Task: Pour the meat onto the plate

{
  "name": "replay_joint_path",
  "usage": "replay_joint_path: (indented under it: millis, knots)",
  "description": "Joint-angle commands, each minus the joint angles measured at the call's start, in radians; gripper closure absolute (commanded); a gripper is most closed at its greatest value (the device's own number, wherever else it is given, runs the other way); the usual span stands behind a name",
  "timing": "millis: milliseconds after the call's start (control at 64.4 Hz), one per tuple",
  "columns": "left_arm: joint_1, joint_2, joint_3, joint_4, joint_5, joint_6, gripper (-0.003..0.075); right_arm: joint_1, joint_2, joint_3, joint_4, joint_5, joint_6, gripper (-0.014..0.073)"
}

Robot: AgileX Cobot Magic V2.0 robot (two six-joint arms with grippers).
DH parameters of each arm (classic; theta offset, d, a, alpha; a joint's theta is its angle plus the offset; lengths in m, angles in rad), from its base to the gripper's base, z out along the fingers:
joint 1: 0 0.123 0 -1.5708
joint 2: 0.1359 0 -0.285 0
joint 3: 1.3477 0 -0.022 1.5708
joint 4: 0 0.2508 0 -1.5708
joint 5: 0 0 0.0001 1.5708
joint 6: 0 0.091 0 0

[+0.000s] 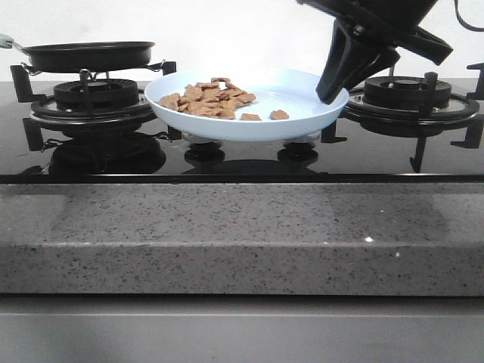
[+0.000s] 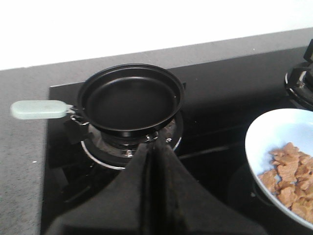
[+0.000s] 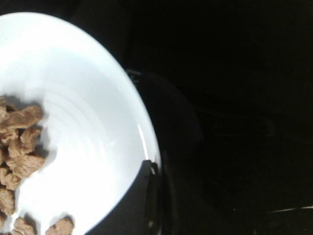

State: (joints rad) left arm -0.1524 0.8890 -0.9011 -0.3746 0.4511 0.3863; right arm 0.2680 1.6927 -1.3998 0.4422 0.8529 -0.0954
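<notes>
The pale-blue plate (image 1: 249, 128) is at the middle of the black stove, over the knobs. The meat (image 1: 208, 100), a loose pile of small light-brown chunks, lies on its left half. My right gripper (image 1: 329, 97) comes down from the upper right and is shut on the plate's right rim. The right wrist view shows one finger inside the rim (image 3: 155, 169), with the plate (image 3: 88, 122) and the meat (image 3: 19, 147) beside it. My left gripper (image 2: 155, 149) is shut and empty, in front of the black frying pan (image 2: 129, 100). The plate (image 2: 279, 129) and meat (image 2: 291, 171) also show there.
The empty frying pan (image 1: 87, 54) sits on the left burner, its pale-green handle (image 2: 39, 109) pointing outward. The right burner's grate (image 1: 408, 94) stands just right of the plate. A speckled grey counter edge (image 1: 242, 234) runs along the front.
</notes>
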Motion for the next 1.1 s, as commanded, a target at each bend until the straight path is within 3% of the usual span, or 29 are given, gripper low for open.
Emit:
replay_joint_path:
  millis: [0, 357, 1087]
  knots:
    - [-0.008, -0.09, 0.058, 0.011, -0.142, -0.001, 0.0741, 0.002, -0.038, -0.025, 0.009, -0.025, -0.011, 0.0652]
    - [-0.008, -0.35, 0.284, 0.069, -0.196, -0.001, 0.0741, 0.002, -0.038, -0.025, 0.009, -0.025, -0.011, 0.0652]
    - [-0.008, -0.382, 0.3, 0.043, -0.201, -0.001, 0.0741, 0.002, -0.038, -0.025, 0.009, -0.025, -0.011, 0.0652]
